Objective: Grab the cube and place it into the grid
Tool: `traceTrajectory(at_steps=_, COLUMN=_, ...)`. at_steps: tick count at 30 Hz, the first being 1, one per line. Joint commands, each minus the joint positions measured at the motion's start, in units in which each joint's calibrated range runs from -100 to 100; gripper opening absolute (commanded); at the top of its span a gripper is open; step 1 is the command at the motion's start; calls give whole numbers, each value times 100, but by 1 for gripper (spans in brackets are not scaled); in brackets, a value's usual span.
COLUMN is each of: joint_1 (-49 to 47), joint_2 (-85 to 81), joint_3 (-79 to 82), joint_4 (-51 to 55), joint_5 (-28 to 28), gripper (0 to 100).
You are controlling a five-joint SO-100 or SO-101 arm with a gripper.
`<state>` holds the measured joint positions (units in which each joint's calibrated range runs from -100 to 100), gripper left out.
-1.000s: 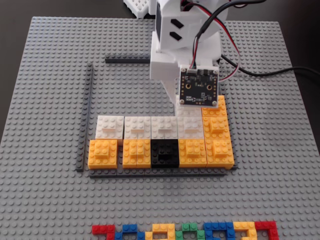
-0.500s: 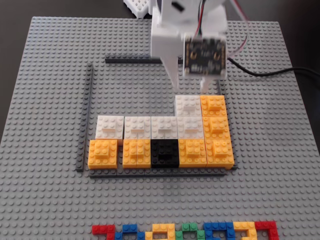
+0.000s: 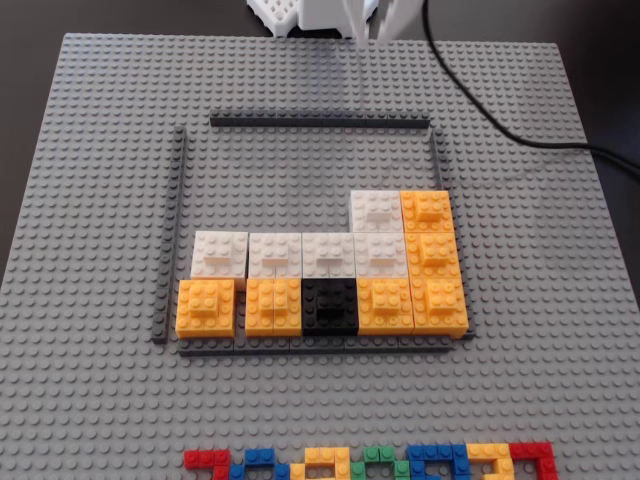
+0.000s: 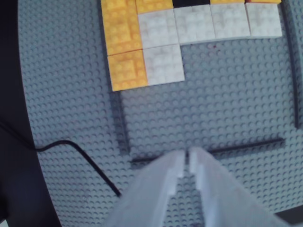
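At the far edge of the baseplate, in the fixed view, your gripper (image 3: pixel 372 22) hangs with only its white fingertips showing; in the wrist view its fingers (image 4: pixel 156 189) are pressed nearly together, a thin slit between the tips, and they hold nothing; they sit above the far dark bar (image 4: pixel 208 152) of the grid (image 3: pixel 320 122). Nearer, inside the grid, you see the cube (image 3: pixel 376 211) seated alone in the second white row, touching an orange block (image 3: pixel 427 211) on its right and a white block (image 3: pixel 380 254) on its near side; that white block belongs to a row of four (image 3: pixel 274 254); nearer still runs a row of orange blocks (image 3: pixel 206 306) with one black block (image 3: pixel 329 305); at the near edge lies a line of multicoloured bricks (image 3: pixel 370 465).
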<state>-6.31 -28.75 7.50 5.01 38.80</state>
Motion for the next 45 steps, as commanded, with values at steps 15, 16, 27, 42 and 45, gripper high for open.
traceTrajectory(at_steps=15, joint_1=192, joint_2=-4915, joint_3=3160, joint_4=-466, joint_5=640, gripper=0)
traceTrajectory(at_steps=16, joint_1=214, joint_2=-5087, joint_3=3341, joint_4=-510, joint_5=645, gripper=0)
traceTrajectory(at_steps=27, joint_1=435, joint_2=-6205, joint_3=5815, joint_4=-1458, joint_5=928, gripper=1)
traceTrajectory(at_steps=42, joint_1=738, joint_2=-7116, joint_3=7954, joint_4=-1898, joint_5=1260, gripper=0)
traceTrajectory(at_steps=45, joint_1=833, joint_2=-7116, joint_3=8208, joint_4=-2049, joint_5=1143, gripper=0)
